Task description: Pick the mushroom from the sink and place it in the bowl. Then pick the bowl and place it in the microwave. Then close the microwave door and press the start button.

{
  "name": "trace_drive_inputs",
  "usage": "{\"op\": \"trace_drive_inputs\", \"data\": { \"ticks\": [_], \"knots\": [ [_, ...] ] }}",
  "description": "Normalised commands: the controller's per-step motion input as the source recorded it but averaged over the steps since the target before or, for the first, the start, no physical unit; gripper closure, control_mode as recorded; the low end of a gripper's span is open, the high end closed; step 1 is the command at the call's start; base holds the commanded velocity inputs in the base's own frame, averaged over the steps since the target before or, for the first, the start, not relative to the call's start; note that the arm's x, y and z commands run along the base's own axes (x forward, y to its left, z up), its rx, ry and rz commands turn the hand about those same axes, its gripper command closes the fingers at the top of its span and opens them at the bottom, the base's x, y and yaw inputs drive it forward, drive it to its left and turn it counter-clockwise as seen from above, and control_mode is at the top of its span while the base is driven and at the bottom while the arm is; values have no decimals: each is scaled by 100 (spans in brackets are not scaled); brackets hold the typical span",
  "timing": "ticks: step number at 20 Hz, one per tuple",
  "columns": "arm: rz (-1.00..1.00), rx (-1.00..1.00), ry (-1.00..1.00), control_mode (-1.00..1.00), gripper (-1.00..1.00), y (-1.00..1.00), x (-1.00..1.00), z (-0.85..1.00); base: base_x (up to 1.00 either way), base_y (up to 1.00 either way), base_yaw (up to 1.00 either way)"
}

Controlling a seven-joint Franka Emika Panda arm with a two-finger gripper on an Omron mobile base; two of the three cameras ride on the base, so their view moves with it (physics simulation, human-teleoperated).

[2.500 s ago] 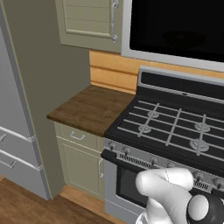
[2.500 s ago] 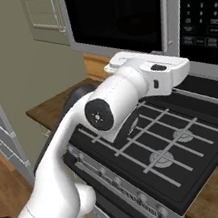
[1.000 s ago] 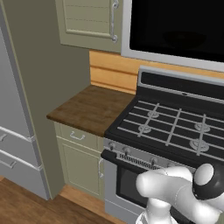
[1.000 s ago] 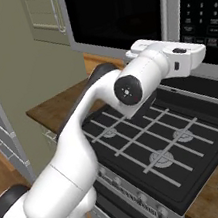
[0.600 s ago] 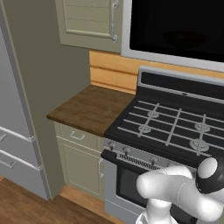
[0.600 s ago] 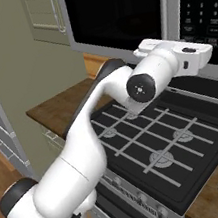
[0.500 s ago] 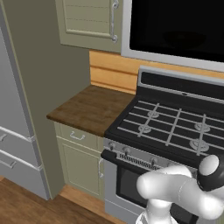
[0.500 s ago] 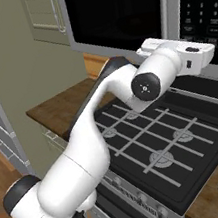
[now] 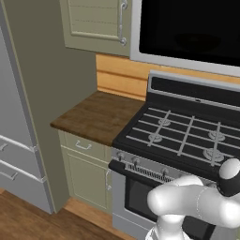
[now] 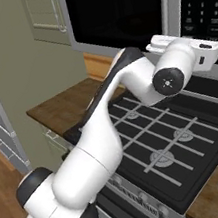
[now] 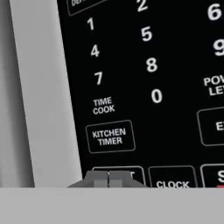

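The microwave [image 10: 115, 18] hangs above the gas stove [image 9: 187, 140], its door [image 9: 187, 28] shut. The end effector [image 11: 108, 178], fingertips together, sits against the dark control strip [image 11: 148, 87], beside the KITCHEN TIMER key [image 11: 109, 136]. One wooden counter [image 9: 96, 117] adjoins the stove.

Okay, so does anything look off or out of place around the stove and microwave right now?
Nothing stands out. The microwave door sits shut and flush, the stove grates lie straight, and the wooden counter shows no spills. The gripper, fingers together, is right at the dark control strip by the Kitchen Timer and Clock keys, as expected.
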Motion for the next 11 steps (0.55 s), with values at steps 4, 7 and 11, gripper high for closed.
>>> {"op": "trace_drive_inputs", "data": {
  "ticks": [4, 7, 11],
  "knots": [
    [12, 5, 0, -100, 100, 7, 13, -33, 0, 0, 0],
    [4, 0, -1, -100, 100, 88, -64, 0, 0, 0, 0],
    [0, -2, -11, -100, 100, 93, -77, 8, 0, 0, 0]
  ]
}}
